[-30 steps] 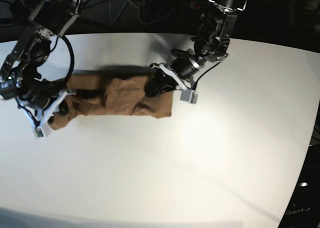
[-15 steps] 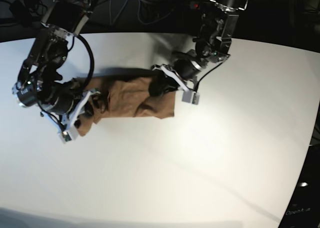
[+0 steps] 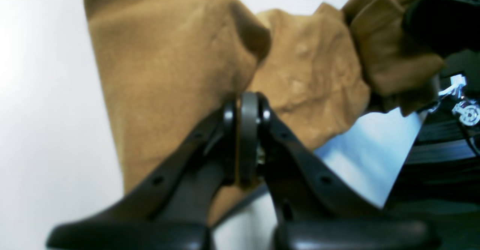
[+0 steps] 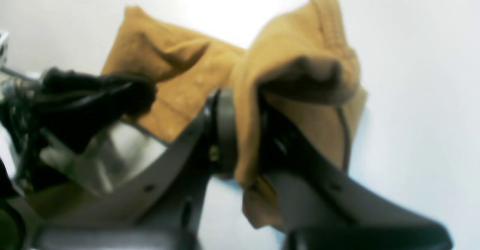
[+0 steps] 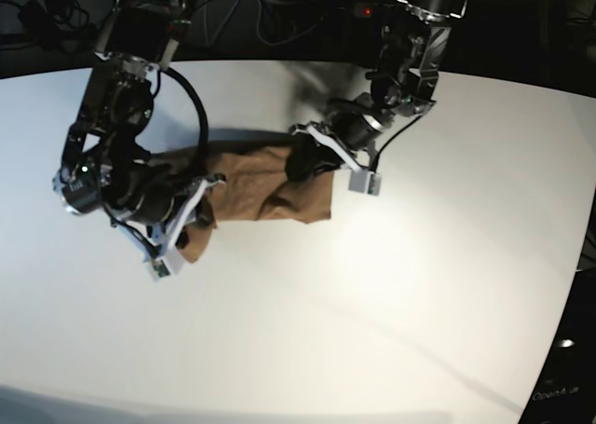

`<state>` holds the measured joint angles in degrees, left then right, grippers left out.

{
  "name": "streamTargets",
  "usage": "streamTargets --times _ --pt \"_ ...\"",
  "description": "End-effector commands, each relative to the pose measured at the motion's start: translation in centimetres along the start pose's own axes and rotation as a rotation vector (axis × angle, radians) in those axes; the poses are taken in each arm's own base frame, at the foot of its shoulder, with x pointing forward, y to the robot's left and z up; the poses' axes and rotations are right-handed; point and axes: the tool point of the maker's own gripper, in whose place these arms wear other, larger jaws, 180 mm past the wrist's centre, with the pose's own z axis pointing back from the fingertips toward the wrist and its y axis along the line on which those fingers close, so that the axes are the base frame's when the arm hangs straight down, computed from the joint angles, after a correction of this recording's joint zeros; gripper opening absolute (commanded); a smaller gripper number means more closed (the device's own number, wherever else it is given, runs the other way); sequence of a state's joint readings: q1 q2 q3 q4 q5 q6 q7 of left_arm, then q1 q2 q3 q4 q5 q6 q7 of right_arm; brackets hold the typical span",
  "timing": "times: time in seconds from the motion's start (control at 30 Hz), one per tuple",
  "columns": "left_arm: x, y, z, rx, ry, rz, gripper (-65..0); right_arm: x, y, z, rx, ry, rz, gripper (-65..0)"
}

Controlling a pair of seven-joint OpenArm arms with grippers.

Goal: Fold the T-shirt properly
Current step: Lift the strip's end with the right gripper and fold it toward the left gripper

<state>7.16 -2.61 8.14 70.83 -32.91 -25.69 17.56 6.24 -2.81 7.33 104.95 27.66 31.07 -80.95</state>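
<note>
Between both arms, T-shirt [image 5: 265, 186] lengthwise left-right, each end pinched by fingers [image 3: 249, 130].

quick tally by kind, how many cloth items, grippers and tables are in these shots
Cloth: 1, the T-shirt
Grippers: 2, the left gripper and the right gripper, each shut on the T-shirt
Tables: 1, the white table
Total: 4

T-shirt [image 5: 265, 186] on the table [image 5: 391, 294], right hand [image 5: 191, 210] at its left end, left hand [image 5: 303, 163] at its right
</note>
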Motion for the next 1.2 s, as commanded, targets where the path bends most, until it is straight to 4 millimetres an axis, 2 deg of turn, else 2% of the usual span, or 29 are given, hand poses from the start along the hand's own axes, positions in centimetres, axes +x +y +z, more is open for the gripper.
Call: streamTargets --times 0.0,0.17,0.57,0.73,0.8,0.9,1.0,1.07,1.17 --pt "-0.2 0.8 0.3 0.029 0.011 0.015 -63.0 1.6 0.3 0.0 0.017 -0.046 -0.008 -62.4" --pt "-0.1 0.7 0.3 0.027 0.008 0.016 -63.0 1.2 -0.1 -0.9 0.027 -0.015 -0.106 -62.4" --pt "5.4 -3.8 1.4 -0.067 -0.134 -0.078 -62.6 0.9 -0.4 -0.8 0.018 -0.006 -0.098 -62.4" --pt "7.4 -5.9 2.9 -0.118 -0.207 -0.068 -62.6 1.2 -0.7 -0.7 0.009 -0.01 -0.089 -62.5" --pt "8.0 -6.0 4.1 -0.13 -0.219 -0.08 -62.6 1.3 -0.7 -0.6 0.01 -0.012 -0.089 -62.5" --pt "7.5 -4.8 5.6 -0.113 -0.203 -0.076 -62.6 1.3 -0.7 -0.6 0.009 -0.012 -0.095 -62.5" --pt "7.1 -1.8 7.3 -0.04 -0.193 -0.061 -62.7 1.7 -0.7 -0.2 0.0 -0.031 -0.086 -62.5" --pt "6.2 0.7 8.4 0.028 -0.177 -0.044 -62.7 2.6 -0.5 0.8 -0.017 -0.069 -0.061 -62.5" --pt "5.1 3.6 9.6 0.101 -0.156 -0.016 -62.7 3.8 1.0 1.3 -0.007 -0.098 0.003 -62.5"
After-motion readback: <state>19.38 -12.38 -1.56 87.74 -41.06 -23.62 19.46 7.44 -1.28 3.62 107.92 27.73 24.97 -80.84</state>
